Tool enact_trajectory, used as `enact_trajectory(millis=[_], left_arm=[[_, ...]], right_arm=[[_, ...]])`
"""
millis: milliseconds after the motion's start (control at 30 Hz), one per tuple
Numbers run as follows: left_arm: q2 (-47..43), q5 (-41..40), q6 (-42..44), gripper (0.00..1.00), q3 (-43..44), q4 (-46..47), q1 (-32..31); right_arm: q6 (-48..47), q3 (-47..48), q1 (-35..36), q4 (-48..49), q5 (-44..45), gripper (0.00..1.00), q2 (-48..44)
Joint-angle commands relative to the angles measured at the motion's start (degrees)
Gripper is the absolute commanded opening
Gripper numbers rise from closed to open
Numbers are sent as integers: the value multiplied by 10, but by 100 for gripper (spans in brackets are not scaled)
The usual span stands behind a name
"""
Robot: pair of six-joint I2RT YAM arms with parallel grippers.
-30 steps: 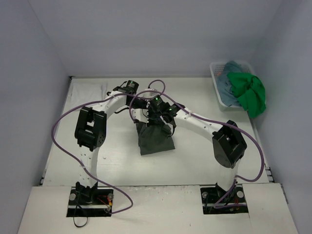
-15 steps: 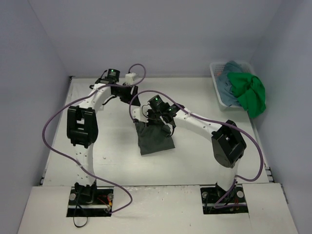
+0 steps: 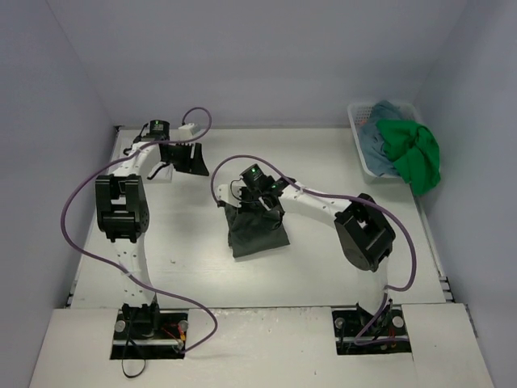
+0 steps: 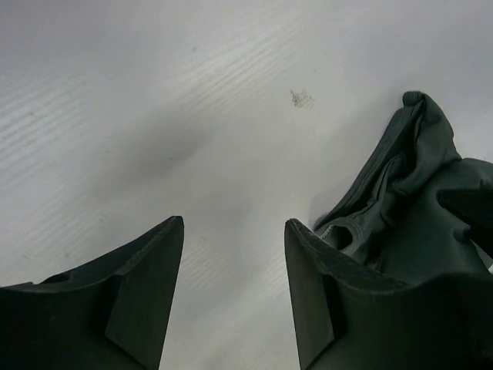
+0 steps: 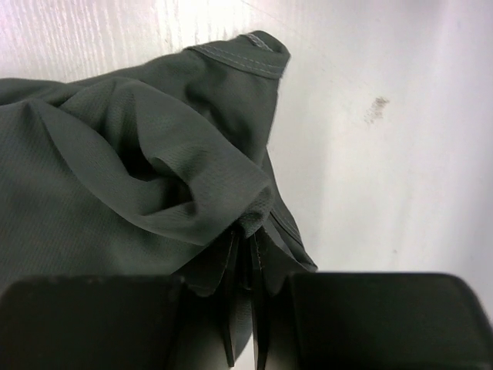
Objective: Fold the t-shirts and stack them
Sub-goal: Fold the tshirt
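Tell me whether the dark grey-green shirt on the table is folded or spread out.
Folded, roughly: the dark grey-green shirt lies as a compact block, its far edge bunched and pinched in the shut right gripper.

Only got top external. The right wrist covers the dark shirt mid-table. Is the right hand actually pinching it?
Observer: Yes. The right wrist view shows the right hand shut on a bunched fold of the dark grey-green shirt.
Operator: Left hand carrying anything? Can't see between its fingers from up here.
Observer: No. In the left wrist view the left hand is open, with only bare table showing between its fingers.
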Motion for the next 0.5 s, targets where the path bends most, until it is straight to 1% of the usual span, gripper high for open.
enact_trajectory(millis=[0, 33, 67, 133, 200, 233, 300, 467], left_arm=[[-66, 33, -7, 50, -21, 26, -4], [-67, 37, -8, 50, -26, 28, -4], [-70, 38, -9, 50, -33, 32, -4], [-76, 45, -11, 50, -48, 38, -4], [-83, 51, -13, 50, -58, 43, -5], [-85, 53, -14, 50, -68, 48, -4], [-92, 58, -16, 50, -74, 53, -5], [-110, 68, -22, 50, -94, 57, -10]], right_arm=[[27, 5, 10, 44, -7, 4, 9], [31, 5, 10, 54, -4, 9, 11], [37, 4, 10, 60, -1, 18, 16], [49, 2, 13, 77, 5, 25, 20], [55, -1, 13, 78, 16, 28, 22], [62, -1, 14, 100, 18, 29, 23], [68, -7, 14, 115, 27, 35, 23], [80, -16, 17, 139, 49, 35, 24]])
